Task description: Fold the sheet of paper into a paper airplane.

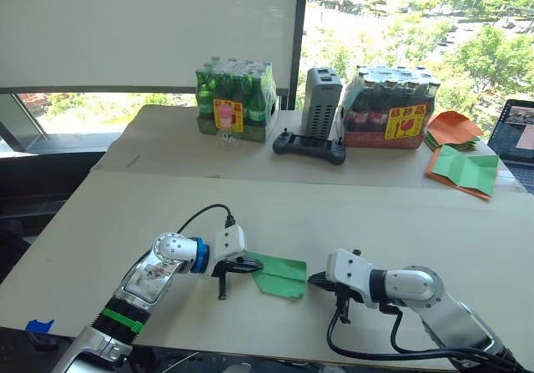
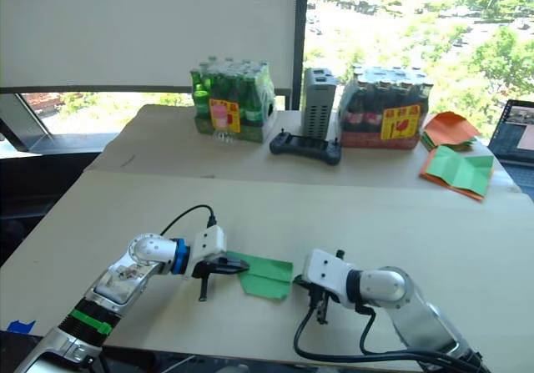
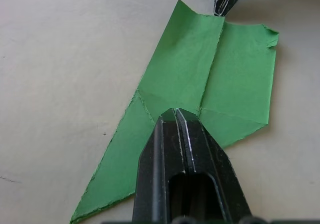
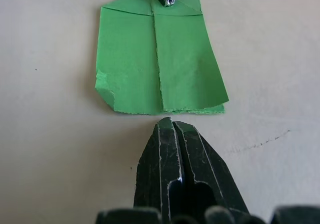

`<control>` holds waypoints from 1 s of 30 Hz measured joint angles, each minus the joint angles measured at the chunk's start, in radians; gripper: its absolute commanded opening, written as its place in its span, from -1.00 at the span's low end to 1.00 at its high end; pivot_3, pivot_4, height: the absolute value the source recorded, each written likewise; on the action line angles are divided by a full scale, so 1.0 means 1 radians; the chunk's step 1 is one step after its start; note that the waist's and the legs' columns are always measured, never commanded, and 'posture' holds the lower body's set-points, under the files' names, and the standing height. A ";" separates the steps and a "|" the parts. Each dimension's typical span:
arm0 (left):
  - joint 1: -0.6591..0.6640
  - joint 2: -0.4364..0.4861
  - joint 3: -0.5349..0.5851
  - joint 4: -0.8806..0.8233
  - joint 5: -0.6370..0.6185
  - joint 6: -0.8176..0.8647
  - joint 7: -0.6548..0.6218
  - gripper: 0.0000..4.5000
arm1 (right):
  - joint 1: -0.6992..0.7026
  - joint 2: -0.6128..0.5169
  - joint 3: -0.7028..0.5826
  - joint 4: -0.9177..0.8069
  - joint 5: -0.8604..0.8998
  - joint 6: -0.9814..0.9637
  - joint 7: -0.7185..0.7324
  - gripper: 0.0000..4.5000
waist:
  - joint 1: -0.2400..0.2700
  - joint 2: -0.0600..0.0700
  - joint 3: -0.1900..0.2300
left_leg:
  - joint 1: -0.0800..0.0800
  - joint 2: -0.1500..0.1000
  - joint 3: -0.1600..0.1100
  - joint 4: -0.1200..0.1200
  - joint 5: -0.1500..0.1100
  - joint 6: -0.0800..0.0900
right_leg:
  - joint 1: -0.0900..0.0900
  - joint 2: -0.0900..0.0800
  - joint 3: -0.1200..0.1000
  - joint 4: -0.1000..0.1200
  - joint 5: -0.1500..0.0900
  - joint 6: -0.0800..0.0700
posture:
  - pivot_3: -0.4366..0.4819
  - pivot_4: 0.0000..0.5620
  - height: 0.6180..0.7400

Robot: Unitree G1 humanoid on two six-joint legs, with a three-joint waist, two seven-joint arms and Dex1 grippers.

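The bright green sheet of paper (image 1: 279, 274) lies flat on the near table, folded into a pointed wedge, a flat paper airplane shape with two flaps meeting along a centre seam (image 4: 159, 58). My left gripper (image 1: 250, 264) is shut, and its fingertips (image 3: 175, 116) rest on top of the paper near the pointed end. My right gripper (image 1: 315, 280) is shut too. Its tip (image 4: 171, 124) sits on the bare table just off the wedge's wide edge, in line with the seam. One corner of that wide edge is crumpled (image 4: 102, 81).
On the far table stand a pack of green bottles (image 1: 236, 102), a grey box (image 1: 321, 98), a black controller (image 1: 309, 146) and a pack of dark bottles (image 1: 388, 106). Orange sheets (image 1: 452, 127) and a green sheet on orange (image 1: 465, 168) lie far right beside a laptop (image 1: 513, 131).
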 measured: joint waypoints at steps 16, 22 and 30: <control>-0.001 -0.003 0.000 -0.003 0.000 -0.001 0.004 -1.00 | -0.159 0.150 0.045 0.093 0.069 0.043 -0.040 -0.99 | 0.001 0.000 0.000 | -0.002 0.000 0.000 -0.001 0.000 -0.001 | -0.002 0.000 0.000 0.000 0.000 0.000 | -0.05 -0.47 -0.07; -0.016 -0.002 -0.002 -0.018 0.001 0.038 0.001 -1.00 | -0.159 0.157 0.091 0.141 0.002 0.013 -0.053 -0.99 | -0.003 0.000 0.001 | -0.003 0.000 0.000 -0.001 0.000 -0.001 | -0.002 0.000 0.000 0.001 0.000 0.000 | -0.05 -0.47 -0.07; -0.023 -0.043 -0.034 -0.034 0.000 0.073 -0.011 -1.00 | -0.160 0.156 0.100 0.141 -0.010 0.010 -0.051 -0.99 | -0.008 0.000 0.001 | -0.002 0.000 0.000 -0.001 0.000 -0.001 | -0.002 0.000 0.000 0.001 0.000 0.000 | -0.05 -0.47 -0.07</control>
